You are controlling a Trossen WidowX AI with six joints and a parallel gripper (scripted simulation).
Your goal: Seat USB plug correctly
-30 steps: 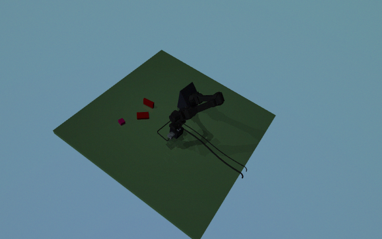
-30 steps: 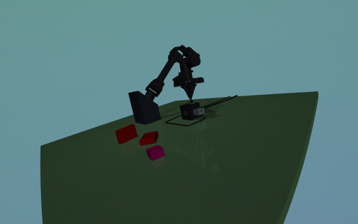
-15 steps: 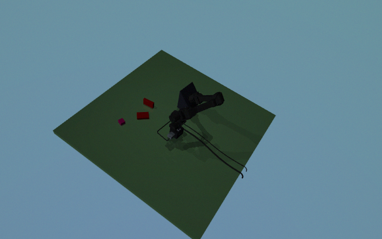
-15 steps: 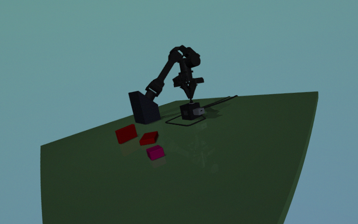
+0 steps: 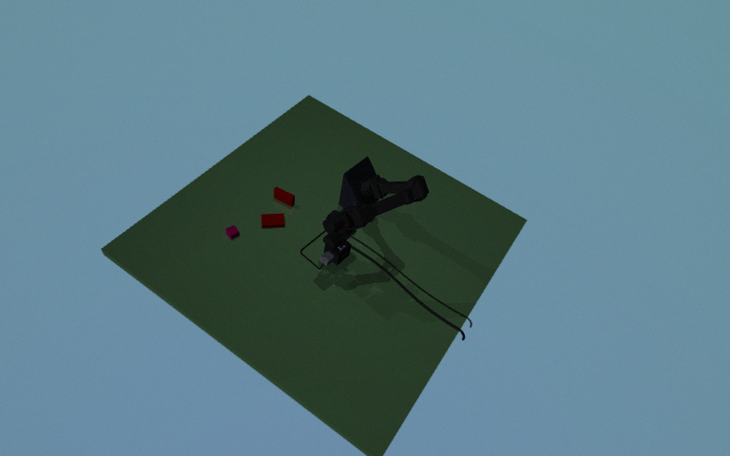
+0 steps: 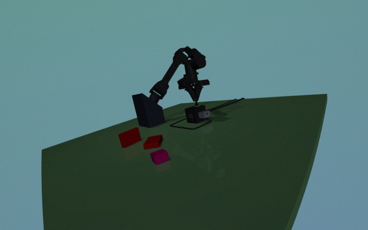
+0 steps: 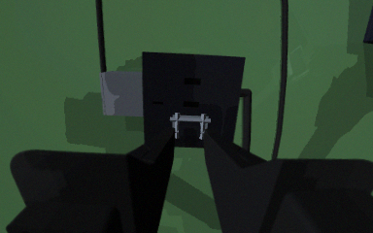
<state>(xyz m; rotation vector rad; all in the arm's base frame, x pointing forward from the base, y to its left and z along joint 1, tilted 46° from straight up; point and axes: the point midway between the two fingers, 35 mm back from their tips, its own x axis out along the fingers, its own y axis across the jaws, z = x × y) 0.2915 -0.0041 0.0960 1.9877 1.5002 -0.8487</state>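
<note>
Top: arm (image 5: 384, 205) (image 6: 170, 71) reaches over power cube (image 5: 341, 256) (image 6: 190, 117) (image 7: 165, 68); plug hidden

Exterior: jaws just above dark plug (image 6: 196, 103) standing on cube top; orientation cannot tell

Wrist: jaws slightly open, gripping nothing, straddling near edge of cube; grey block (image 5: 326, 258) (image 6: 203, 114) (image 7: 122, 94) at left; best centre, grip squarely, lift straight, avoid dragging cube across tabletop (image 5: 241, 290) (image 6: 189, 195) (image 7: 44, 29)
</note>
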